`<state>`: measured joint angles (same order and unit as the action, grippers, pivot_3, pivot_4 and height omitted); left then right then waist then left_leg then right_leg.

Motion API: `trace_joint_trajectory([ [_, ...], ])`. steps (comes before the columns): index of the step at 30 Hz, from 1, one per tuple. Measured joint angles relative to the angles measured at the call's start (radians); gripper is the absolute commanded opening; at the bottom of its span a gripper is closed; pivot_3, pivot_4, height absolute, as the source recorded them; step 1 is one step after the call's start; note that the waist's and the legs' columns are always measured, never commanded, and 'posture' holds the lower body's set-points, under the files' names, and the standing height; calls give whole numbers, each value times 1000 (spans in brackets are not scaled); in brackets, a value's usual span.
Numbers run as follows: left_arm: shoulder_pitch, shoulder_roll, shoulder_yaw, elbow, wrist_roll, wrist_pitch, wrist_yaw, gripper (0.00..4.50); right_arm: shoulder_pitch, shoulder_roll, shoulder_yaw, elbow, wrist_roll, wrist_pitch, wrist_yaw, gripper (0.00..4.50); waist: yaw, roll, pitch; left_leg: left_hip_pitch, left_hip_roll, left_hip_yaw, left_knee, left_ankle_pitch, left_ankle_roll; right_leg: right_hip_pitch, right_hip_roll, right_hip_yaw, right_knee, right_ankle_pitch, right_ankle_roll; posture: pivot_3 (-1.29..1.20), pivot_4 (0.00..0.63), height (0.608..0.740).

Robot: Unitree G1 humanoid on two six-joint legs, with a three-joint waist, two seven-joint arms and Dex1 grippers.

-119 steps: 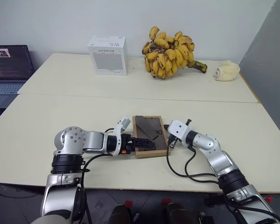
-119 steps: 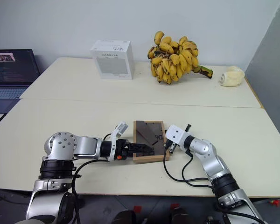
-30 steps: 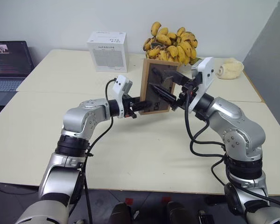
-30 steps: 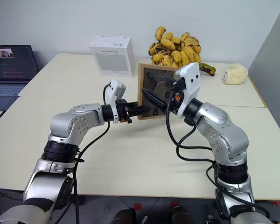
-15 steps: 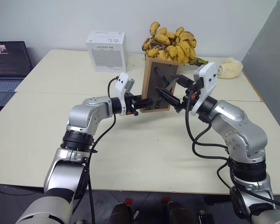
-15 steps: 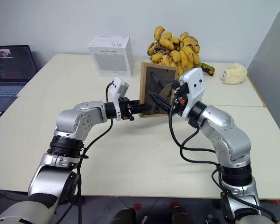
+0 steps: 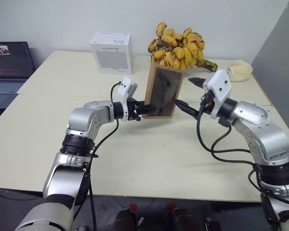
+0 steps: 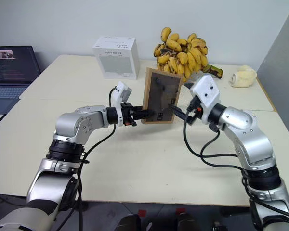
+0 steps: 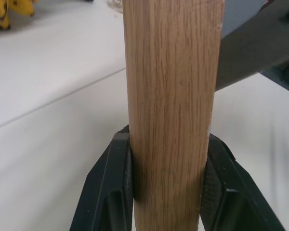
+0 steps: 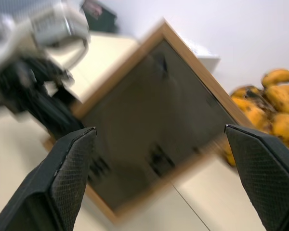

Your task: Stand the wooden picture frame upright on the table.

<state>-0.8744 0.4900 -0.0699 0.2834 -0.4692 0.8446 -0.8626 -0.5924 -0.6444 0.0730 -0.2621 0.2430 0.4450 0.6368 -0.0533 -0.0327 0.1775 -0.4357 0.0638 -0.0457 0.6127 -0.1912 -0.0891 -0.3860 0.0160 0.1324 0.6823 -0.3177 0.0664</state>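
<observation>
The wooden picture frame (image 7: 163, 91) is held upright over the middle of the table (image 7: 135, 159), its dark back (image 10: 149, 130) facing me and leaning slightly right. My left gripper (image 7: 143, 109) is shut on its lower left edge; in the left wrist view the black fingers (image 9: 113, 187) clamp the light-wood edge (image 9: 171, 96) from both sides. My right gripper (image 7: 190, 94) stands open just right of the frame, gripping nothing, its lower finger near the frame's bottom right corner. The frame's lower edge is off the table.
At the back of the table stand a white printed box (image 7: 111, 53), a large bunch of bananas (image 7: 178, 48) and a pale lump (image 7: 241, 71) at the far right. A laptop (image 7: 9, 62) sits off the left edge. A seam crosses the table behind the frame.
My right gripper has pulled away to the right from the frame's back and rolled, jaws spread wide. The left gripper keeps its hold, the frame staying nearly in place.
</observation>
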Motion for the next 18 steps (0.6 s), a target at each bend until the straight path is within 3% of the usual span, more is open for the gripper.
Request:
trace_joint_trajectory([
  [11,4,36,99,-43,-51,228,51,1284,84,-114,80,391,-358,-662,8,4489,-1,0,0,0,0,-1,2,0,0,1,0,-1,1,0,0,0,150,740],
  [15,1,37,164,-144,-154,441,83,1284,32,-139,132,592,-573,-996,-152,4489,-3,1,1,0,0,-2,2,0,0,1,-1,-2,2,0,0,0,150,740],
  [18,0,41,227,-223,-265,668,103,1284,-52,-149,171,693,-791,-1217,-368,4489,-7,1,1,1,0,-2,2,2,-3,0,-1,-2,5,0,0,0,150,740],
])
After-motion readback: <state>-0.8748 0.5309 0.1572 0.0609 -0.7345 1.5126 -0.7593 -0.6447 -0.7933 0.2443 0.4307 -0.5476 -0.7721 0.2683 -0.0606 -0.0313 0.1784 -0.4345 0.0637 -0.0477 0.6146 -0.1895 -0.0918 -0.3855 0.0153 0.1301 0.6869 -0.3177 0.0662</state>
